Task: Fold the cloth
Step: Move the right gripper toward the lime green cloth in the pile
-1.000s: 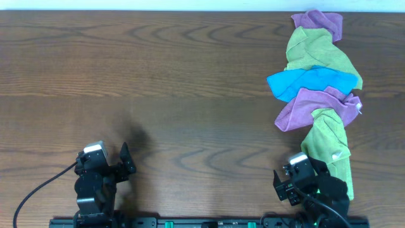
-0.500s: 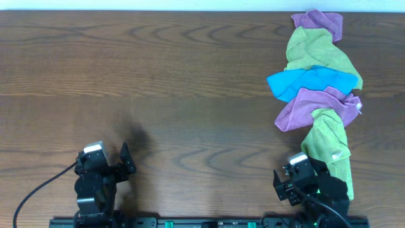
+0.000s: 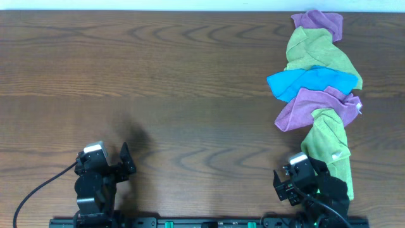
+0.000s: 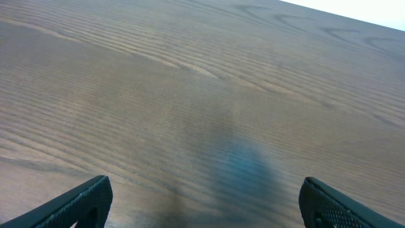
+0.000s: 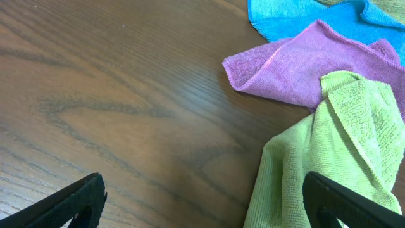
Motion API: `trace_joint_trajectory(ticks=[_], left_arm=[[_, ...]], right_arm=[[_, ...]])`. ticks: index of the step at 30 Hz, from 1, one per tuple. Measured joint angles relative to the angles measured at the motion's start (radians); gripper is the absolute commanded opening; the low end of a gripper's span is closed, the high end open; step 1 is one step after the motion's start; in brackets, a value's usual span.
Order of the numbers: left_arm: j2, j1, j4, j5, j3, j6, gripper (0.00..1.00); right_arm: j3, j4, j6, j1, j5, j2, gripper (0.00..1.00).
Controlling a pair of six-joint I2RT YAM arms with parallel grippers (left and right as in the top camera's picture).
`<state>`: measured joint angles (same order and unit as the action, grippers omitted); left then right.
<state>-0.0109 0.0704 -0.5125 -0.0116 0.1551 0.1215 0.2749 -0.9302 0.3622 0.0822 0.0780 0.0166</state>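
Left pincer (image 4: 209,208): jaws wide, gripping nothing; wood table (image 4: 190,76) ahead.
Right pincer (image 5: 209,204): jaws wide, gripping nothing.
Cloth (image 5: 329,152): crumpled on the table, just ahead and to the right of the Right pincer, outside its jaws; far end touches the purple cloth (image 5: 297,69).
Blue cloth (image 5: 297,16): farther ahead, beyond the purple cloth.

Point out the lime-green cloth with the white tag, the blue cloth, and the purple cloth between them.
Lime-green cloth (image 3: 326,136): overhead view, its bunched middle.
Blue cloth (image 3: 309,82): overhead view, its centre.
Purple cloth (image 3: 307,104): overhead view, its left half.
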Motion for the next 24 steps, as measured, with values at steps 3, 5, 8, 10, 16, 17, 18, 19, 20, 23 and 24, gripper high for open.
trace_joint_trajectory(ticks=[3,5,8,10,16,17,18,19,20,23,24], left_arm=[[0.000,0.000,0.000,0.000,0.000,0.000,0.95],[0.000,0.000,0.000,0.000,0.000,0.000,0.95],[0.000,0.000,0.000,0.000,0.000,0.000,0.95],[0.000,0.000,0.000,0.000,0.000,0.000,0.95],[0.000,0.000,0.000,0.000,0.000,0.000,0.95],[0.000,0.000,0.000,0.000,0.000,0.000,0.95],[0.000,0.000,0.000,0.000,0.000,0.000,0.95],[0.000,0.000,0.000,0.000,0.000,0.000,0.95],[0.000,0.000,0.000,0.000,0.000,0.000,0.96],[0.000,0.000,0.000,0.000,0.000,0.000,0.95],[0.000,0.000,0.000,0.000,0.000,0.000,0.96]], right_arm=[[0.000,0.000,0.000,0.000,0.000,0.000,0.99],[0.000,0.000,0.000,0.000,0.000,0.000,0.99],[0.000,0.000,0.000,0.000,0.000,0.000,0.99],[0.000,0.000,0.000,0.000,0.000,0.000,0.99],[-0.002,0.064,0.000,0.000,0.034,0.000,0.99],[-0.003,0.092,0.000,0.000,0.055,0.000,0.99],[-0.004,0.123,0.000,0.000,0.082,0.000,0.99],[-0.004,0.166,0.000,0.000,0.126,0.000,0.99],[-0.005,0.203,0.000,0.000,0.171,0.000,0.99],[-0.005,0.262,0.000,0.000,0.298,0.000,0.99],[-0.006,0.287,0.000,0.000,0.324,0.000,0.99]])
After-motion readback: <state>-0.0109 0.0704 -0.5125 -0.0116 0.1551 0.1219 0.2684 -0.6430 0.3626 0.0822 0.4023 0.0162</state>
